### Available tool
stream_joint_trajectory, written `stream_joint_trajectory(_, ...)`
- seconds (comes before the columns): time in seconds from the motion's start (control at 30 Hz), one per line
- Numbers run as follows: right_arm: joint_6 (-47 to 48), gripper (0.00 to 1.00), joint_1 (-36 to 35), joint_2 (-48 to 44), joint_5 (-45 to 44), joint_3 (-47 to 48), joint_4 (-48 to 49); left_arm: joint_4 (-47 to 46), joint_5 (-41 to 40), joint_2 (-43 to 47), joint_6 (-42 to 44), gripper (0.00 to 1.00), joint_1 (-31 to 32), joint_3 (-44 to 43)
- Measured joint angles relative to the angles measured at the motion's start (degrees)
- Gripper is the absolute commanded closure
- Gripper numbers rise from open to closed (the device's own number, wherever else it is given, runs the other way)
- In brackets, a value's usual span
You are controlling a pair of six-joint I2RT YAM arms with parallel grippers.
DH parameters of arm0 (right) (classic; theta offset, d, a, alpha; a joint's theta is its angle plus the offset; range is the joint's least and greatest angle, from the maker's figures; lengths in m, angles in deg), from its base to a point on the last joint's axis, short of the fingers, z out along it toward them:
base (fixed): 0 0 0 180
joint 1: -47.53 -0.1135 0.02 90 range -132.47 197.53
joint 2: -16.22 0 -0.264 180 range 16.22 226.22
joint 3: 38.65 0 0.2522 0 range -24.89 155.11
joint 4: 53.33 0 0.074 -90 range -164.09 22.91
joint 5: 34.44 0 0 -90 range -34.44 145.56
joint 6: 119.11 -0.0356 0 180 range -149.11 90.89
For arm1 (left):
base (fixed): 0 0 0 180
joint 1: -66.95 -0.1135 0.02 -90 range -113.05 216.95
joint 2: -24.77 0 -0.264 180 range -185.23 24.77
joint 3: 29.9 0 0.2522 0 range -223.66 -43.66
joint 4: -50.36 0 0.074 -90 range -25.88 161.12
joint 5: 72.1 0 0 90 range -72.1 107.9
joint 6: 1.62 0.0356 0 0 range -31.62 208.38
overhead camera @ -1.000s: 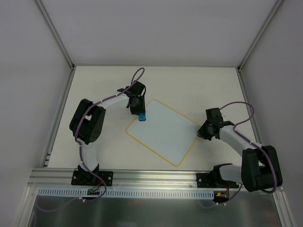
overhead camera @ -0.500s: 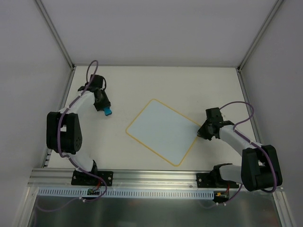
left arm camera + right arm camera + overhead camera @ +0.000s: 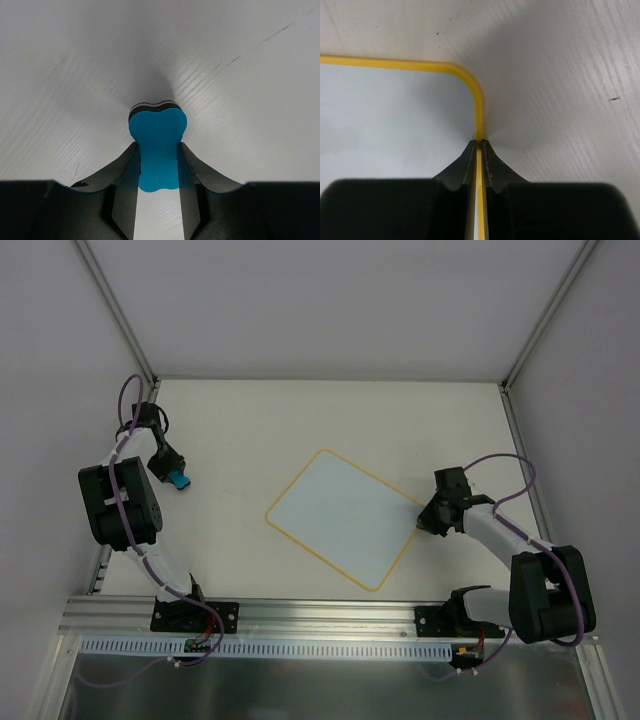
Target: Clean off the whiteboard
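Observation:
The whiteboard lies flat in the middle of the table, pale blue-white with a yellow border and no writing visible. My right gripper is shut on its right edge near the corner; the right wrist view shows the yellow border pinched between the fingers. My left gripper is far to the left of the board, near the left wall, shut on the small blue eraser. In the left wrist view the eraser sticks out past the fingertips over bare table.
A metal rail runs along the near edge by the arm bases. White walls stand on the left, back and right. The left arm's elbow is folded close to the left wall.
My left arm has swung the eraser off the board's upper left corner and far to the left, close to the wall. The right gripper and the board have not moved.

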Motion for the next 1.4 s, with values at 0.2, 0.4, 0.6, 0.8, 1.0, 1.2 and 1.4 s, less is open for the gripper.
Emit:
stream_joint_trajectory(0.2, 0.13, 0.89, 0.00, 0.24, 0.09, 0.22, -0.13, 0.44, 0.24, -3.82, 0.00, 0.72, -0.35, -0.44)
stream_joint_trajectory(0.4, 0.31, 0.79, 0.02, 0.26, 0.04, 0.22, -0.33, 0.59, 0.26, -3.76, 0.22, 0.28, -0.35, -0.61)
stream_joint_trajectory(0.6, 0.52, 0.69, 0.04, -0.55, -0.37, 0.22, -1.90, 1.64, 0.85, -0.31, 0.39, 0.01, -0.35, -0.35)
stream_joint_trajectory(0.8, 1.68, 0.56, 0.04, -4.98, -3.06, 1.79, -8.76, 2.14, 3.45, 12.68, 1.09, 0.01, -0.35, 0.72)
stream_joint_trajectory(1.0, 5.62, 0.17, 0.04, -16.87, -8.85, 8.55, -16.74, 2.62, 8.66, 31.30, 4.55, 0.01, -0.35, 1.66)
stream_joint_trajectory(1.2, 14.38, 0.01, 0.04, -27.12, -16.22, 22.91, -23.15, 3.10, 14.38, 49.94, 9.42, 0.01, -0.35, 2.16)
stream_joint_trajectory(1.4, 24.24, 0.01, 0.04, -37.00, -19.54, 33.59, -25.81, 3.89, 19.69, 61.70, 12.13, 0.01, -0.17, 2.08)
